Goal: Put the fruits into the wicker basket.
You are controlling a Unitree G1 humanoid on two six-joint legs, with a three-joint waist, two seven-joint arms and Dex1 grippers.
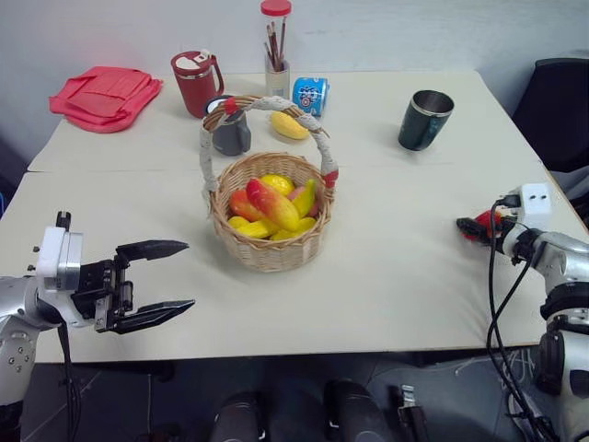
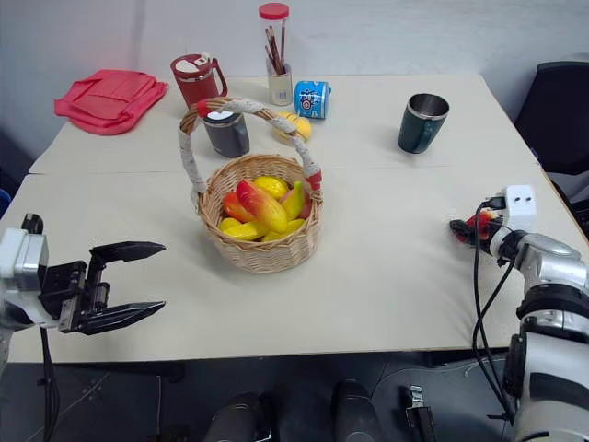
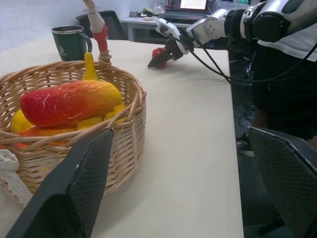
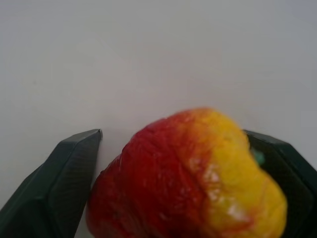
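The right end effector [image 4: 173, 183] straddles a red-and-yellow fruit [image 4: 188, 178] on the counter [image 1: 405, 267], fingers not yet clenched. Glossy, light, probably slippery: grip its widest middle. The left end effector [image 1: 156, 281] is released.

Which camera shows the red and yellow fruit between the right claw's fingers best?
The right wrist view: the red and yellow fruit looms large between the right claw fingers. Both eye views show a small red spot at the table's right edge; the left wrist view shows it far off.
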